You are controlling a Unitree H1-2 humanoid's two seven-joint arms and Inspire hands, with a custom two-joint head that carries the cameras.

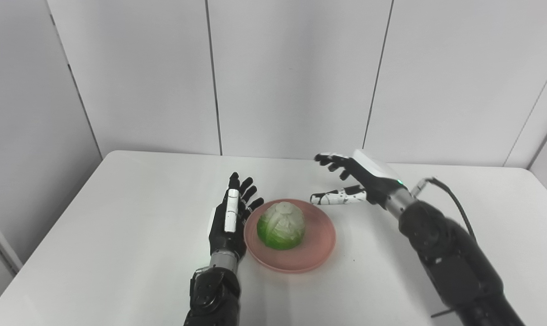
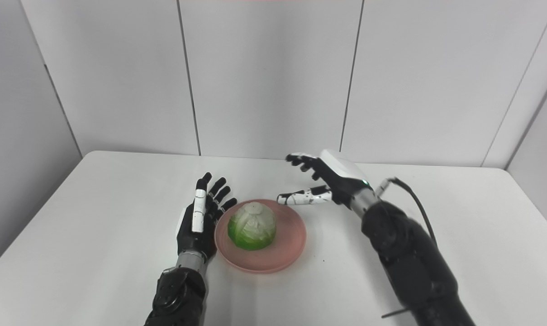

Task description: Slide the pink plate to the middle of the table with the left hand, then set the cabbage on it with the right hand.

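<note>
The green cabbage [image 1: 281, 225] sits on the pink plate [image 1: 316, 253] at lower centre of the frame, on the white table [image 1: 119, 226]. The left hand [image 1: 230, 219], fingers straight and spread, lies against the plate's left rim and holds nothing. The right hand [image 1: 352, 179], at centre right above the plate's far edge, is spread wide and empty, clear of the cabbage.

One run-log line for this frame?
cabbage: on plate | left robot hand: open, at plate's left rim | right robot hand: open, raised behind plate, empty | table
</note>
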